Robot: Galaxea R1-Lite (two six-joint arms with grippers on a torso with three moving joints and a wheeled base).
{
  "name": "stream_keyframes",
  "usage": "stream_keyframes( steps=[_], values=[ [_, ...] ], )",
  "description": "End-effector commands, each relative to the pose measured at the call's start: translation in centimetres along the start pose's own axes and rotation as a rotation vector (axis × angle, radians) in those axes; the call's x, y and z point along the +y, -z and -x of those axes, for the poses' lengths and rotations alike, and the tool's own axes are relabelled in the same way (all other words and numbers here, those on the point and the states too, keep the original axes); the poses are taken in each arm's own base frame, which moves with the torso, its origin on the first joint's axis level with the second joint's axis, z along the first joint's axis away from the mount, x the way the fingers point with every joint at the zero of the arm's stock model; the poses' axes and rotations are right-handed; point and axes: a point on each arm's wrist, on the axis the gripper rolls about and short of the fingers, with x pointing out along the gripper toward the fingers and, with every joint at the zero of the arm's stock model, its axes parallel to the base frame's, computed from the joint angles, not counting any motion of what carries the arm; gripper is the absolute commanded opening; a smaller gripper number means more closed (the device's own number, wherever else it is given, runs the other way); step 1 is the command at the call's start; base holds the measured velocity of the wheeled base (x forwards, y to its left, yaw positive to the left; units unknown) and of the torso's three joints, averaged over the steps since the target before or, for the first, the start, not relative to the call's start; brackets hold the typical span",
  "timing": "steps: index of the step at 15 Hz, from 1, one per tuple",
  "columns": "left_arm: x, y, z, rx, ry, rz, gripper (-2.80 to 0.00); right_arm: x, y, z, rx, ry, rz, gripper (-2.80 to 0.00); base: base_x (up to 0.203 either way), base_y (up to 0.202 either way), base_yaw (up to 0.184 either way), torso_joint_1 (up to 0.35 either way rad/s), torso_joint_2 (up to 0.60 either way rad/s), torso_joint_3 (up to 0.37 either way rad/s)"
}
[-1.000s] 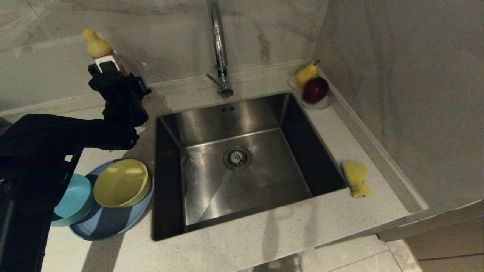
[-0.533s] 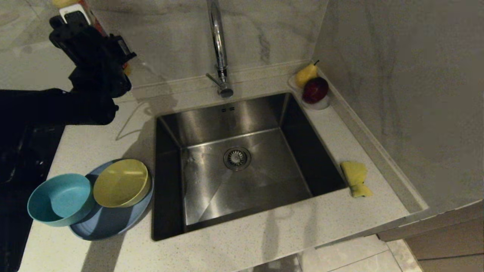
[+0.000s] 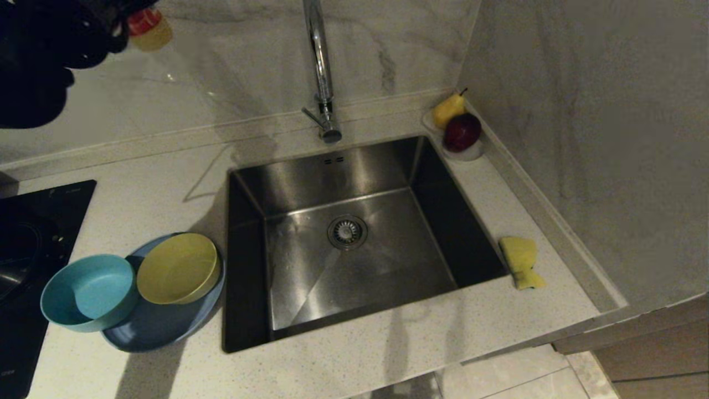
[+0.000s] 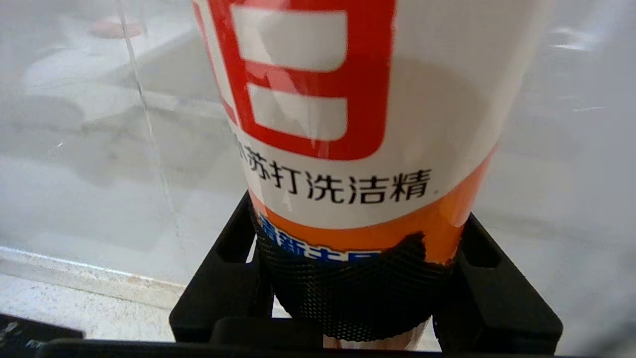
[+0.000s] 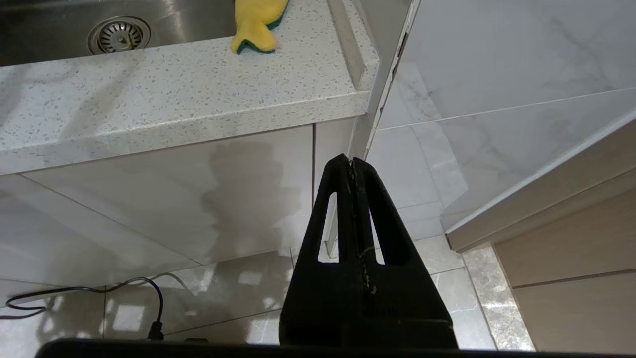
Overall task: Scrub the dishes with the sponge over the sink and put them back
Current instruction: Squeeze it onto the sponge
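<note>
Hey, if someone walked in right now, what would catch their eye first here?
Probably the left gripper, raised high near the back wall at the counter's far left, its fingers clamped on a white, red and orange dish-soap bottle. Next, the empty stainless-steel sink, with the stacked teal bowl, yellow bowl and periwinkle plate to its left.

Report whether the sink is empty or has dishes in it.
Empty. The sink shows only bare steel around its drain strainer; the yellow bowl, teal bowl and plate sit on the counter beside it.

bowl [image 3: 88, 299] teal | bowl [image 3: 177, 269] yellow | plate [image 3: 149, 327] periwinkle | sponge [image 3: 520, 260] yellow-green | apple [image 3: 461, 132] dark red
</note>
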Motion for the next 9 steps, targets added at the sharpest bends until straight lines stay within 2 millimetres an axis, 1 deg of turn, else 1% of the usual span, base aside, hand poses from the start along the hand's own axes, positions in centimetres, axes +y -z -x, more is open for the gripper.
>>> stream_keyframes(
  steps=[1,4,6,7,9],
  values=[
    [1.2,-5.5,3.4,-0.037,0.033,0.053,-2.8,0.0,0.0,0.0,-0.001,0.0,0.0,-2.8,0.0,0.0,0.0,0.0,0.0,0.0],
    [0.9,-7.9,6.9,0.004,0.13,0.093,-2.8,0.0,0.0,0.0,-0.001,0.0,0.0,-2.8,0.0,0.0,0.0,0.0,0.0,0.0],
    [0.3,-9.1,9.2,0.055,0.226,0.11,-2.8,0.0,0.0,0.0,-0.001,0.0,0.0,-2.8,0.0,0.0,0.0,0.0,0.0,0.0],
    [0.3,-9.7,10.3,0.082,0.275,0.113,-2.8,0.0,0.0,0.0,-0.002,0.0,0.0,-2.8,0.0,0.0,0.0,0.0,0.0,0.0],
    [0.3,-9.9,11.6,0.113,0.363,0.117,-2.8,0.0,0.0,0.0,-0.001,0.0,0.0,-2.8,0.0,0.0,0.0,0.0,0.0,0.0]
  ],
)
